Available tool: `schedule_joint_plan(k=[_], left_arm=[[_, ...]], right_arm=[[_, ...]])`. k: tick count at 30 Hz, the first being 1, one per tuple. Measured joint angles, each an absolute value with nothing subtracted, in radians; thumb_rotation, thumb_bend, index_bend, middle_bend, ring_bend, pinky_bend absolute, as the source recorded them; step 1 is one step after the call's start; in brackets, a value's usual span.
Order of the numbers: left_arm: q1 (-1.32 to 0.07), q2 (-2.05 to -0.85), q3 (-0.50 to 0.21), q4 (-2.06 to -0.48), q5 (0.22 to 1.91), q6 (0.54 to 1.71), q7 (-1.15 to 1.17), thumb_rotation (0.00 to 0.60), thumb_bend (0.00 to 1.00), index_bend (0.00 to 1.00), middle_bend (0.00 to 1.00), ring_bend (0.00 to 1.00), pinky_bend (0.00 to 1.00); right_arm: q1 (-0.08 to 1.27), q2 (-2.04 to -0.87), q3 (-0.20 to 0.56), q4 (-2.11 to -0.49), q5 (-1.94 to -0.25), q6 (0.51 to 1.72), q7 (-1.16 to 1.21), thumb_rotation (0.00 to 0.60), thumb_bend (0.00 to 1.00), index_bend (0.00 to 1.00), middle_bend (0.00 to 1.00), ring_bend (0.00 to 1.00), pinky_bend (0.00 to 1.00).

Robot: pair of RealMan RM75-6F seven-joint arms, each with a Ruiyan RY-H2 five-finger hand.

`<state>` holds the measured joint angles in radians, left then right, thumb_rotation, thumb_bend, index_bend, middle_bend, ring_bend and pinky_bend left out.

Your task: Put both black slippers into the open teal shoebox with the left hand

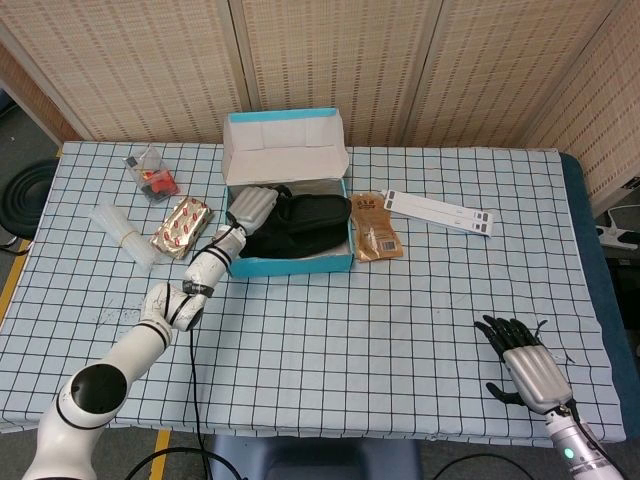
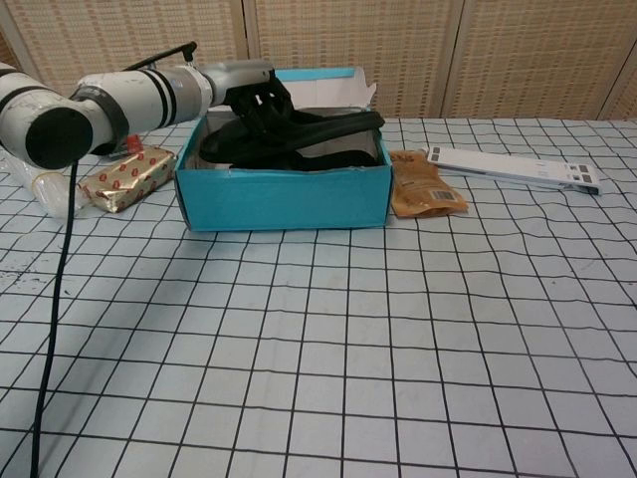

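Your left robot hand (image 1: 251, 207) grips the top black slipper (image 2: 328, 127) inside the teal shoebox (image 2: 284, 197); right robot hand (image 1: 527, 368) hangs open, fingers spread, over the tabletop (image 1: 400, 310).
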<state>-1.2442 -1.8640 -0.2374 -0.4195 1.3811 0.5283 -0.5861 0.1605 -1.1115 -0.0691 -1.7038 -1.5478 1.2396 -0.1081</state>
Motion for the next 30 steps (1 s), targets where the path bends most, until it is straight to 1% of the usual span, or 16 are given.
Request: schedule_joint_plan(k=[4,7,12,18,20,24,30], left_arm=[[-1.253,-1.888,-0.202,-0.354,1.404,0.474,-0.636,0.6,0.53,0.57,0.7,0.59,0.62],[-1.254,-1.901,-0.177,-0.324,1.42,0.457,-0.666,0.6,0.54,0.57,0.7,0.59,0.62],[-1.254,-1.913,-0.155,-0.308,1.434,0.42,-0.699,0.6,0.63,0.58,0.7,0.59,0.64],[-1.261,-1.92,-0.122,-0.297,1.452,0.341,-0.709,0.6,0.73,0.61,0.72,0.61,0.66],[-1.267,-1.913,-0.113,-0.306,1.456,0.302,-0.712,0.6,0.74,0.62,0.73,0.61,0.66],[-1.278,-1.879,-0.095,-0.354,1.464,0.237,-0.708,0.6,0.74,0.62,0.73,0.62,0.67],[-1.29,-1.812,-0.081,-0.472,1.463,0.157,-0.674,0.6,0.73,0.62,0.73,0.62,0.68]], right_arm=[[0.16,-1.109,-0.07,-1.704,-1.55,1.243,-0.102,0.6,0.15,0.0,0.0,0.0,0.0],[0.162,-1.11,-0.073,-1.705,-1.551,1.237,-0.103,0.6,0.15,0.0,0.0,0.0,0.0],[0.161,-1.111,-0.074,-1.707,-1.555,1.242,-0.103,0.6,0.15,0.0,0.0,0.0,0.0],[0.162,-1.112,-0.076,-1.706,-1.556,1.242,-0.103,0.6,0.15,0.0,0.0,0.0,0.0],[0.162,-1.112,-0.077,-1.706,-1.557,1.241,-0.103,0.6,0.15,0.0,0.0,0.0,0.0],[0.163,-1.112,-0.078,-1.706,-1.559,1.24,-0.103,0.6,0.15,0.0,0.0,0.0,0.0],[0.163,-1.112,-0.084,-1.71,-1.57,1.241,-0.105,0.6,0.15,0.0,0.0,0.0,0.0]])
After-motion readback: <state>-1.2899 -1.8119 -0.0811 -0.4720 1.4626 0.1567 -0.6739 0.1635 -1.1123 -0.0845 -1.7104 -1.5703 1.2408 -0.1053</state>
